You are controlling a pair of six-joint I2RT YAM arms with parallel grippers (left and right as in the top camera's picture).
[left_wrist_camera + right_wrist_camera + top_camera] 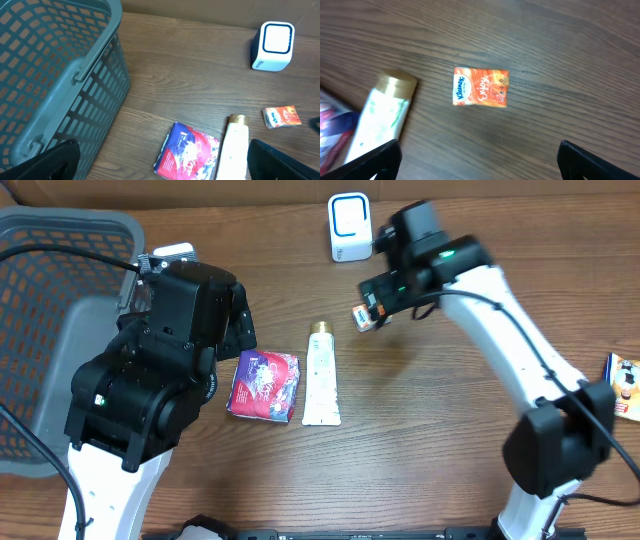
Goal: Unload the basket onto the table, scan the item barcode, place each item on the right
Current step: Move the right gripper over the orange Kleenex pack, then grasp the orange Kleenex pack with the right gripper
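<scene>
Right end effector (480, 167) spread apart, hovering over Kleenex tissue pack (481, 93) lying loose on counter (570, 40), near barcode scanner (348, 227). Left end effector (240, 330) apart, empty. Likely pick step; next: descend, clamp, present barcode.

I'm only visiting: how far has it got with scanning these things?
Done: little that I can see; no item shows in the basket. In hand: the open right gripper hangs over the orange tissue pack, which lies on the table near the white scanner, not gripped. Left: that pack, the tube and the purple packet lie on the table; the left gripper is open too.
</scene>
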